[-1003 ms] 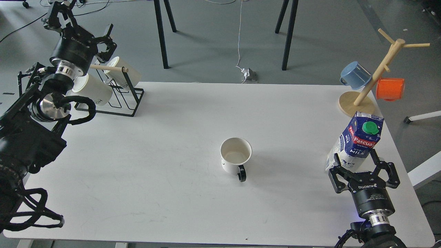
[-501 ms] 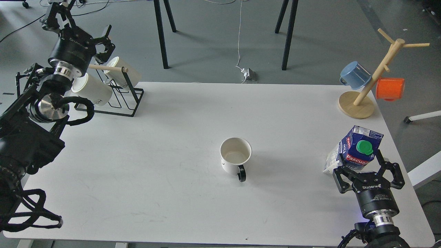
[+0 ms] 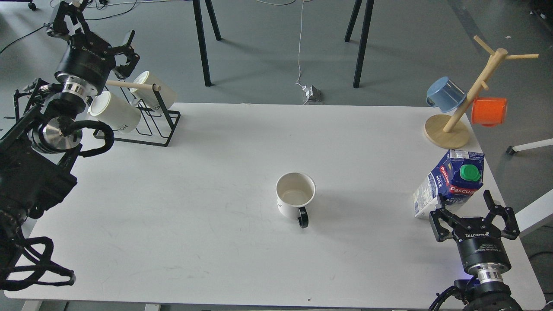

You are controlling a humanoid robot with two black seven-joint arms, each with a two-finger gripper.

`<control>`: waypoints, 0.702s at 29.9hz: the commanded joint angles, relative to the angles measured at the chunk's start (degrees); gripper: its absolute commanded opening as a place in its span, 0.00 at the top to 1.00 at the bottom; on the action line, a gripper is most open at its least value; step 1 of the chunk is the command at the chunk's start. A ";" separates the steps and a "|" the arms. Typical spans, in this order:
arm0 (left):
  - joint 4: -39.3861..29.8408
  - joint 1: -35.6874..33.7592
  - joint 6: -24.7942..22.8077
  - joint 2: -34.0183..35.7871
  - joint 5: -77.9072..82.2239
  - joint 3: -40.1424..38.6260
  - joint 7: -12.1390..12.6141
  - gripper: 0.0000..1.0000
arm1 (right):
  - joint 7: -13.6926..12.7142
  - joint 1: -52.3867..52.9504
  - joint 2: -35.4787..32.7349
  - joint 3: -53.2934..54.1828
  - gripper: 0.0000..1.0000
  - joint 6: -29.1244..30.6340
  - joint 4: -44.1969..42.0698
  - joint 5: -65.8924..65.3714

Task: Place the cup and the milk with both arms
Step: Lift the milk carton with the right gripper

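Note:
The cup [image 3: 296,196], a white mug with a dark handle and cream inside, stands upright at the table's middle, handle toward me. The milk [image 3: 451,181], a blue-and-white Pascual carton with a green cap, stands tilted near the right edge. My right gripper [image 3: 464,204] is open just in front of the carton's base, its fingers spread wide on either side and not closed on it. My left gripper [image 3: 96,29] is open and empty at the far left, above the mug rack and far from the cup.
A black wire rack [image 3: 147,116] with two all-white mugs [image 3: 114,113] stands at the back left under my left arm. A wooden mug tree [image 3: 449,129] with a blue mug [image 3: 445,93] and an orange mug [image 3: 489,111] stands at the back right, behind the carton.
The carton tipped toward my right gripper, then came back more upright and slightly right. My right gripper shifted slightly to the right. My left arm shifted slightly left.

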 commanded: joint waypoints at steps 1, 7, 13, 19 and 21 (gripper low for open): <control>0.00 0.02 0.00 0.00 0.03 0.00 0.04 0.00 | -0.03 0.20 0.00 0.06 0.03 0.00 -0.43 0.03; 0.00 0.46 0.00 0.00 0.03 0.00 0.04 0.00 | -0.04 1.17 0.26 -0.73 0.04 0.00 -0.61 -0.05; 0.00 0.81 0.00 0.61 0.03 0.00 -0.04 0.00 | -0.04 2.31 0.26 -0.81 0.04 0.00 -0.78 -0.14; 0.00 0.81 0.00 0.88 0.03 0.00 -0.04 0.00 | -0.21 3.02 0.08 -1.08 0.27 0.00 -0.69 -0.23; 0.00 0.90 0.00 0.88 0.03 0.00 -0.04 0.00 | -0.21 3.10 0.17 -1.08 0.33 0.00 -0.70 -0.23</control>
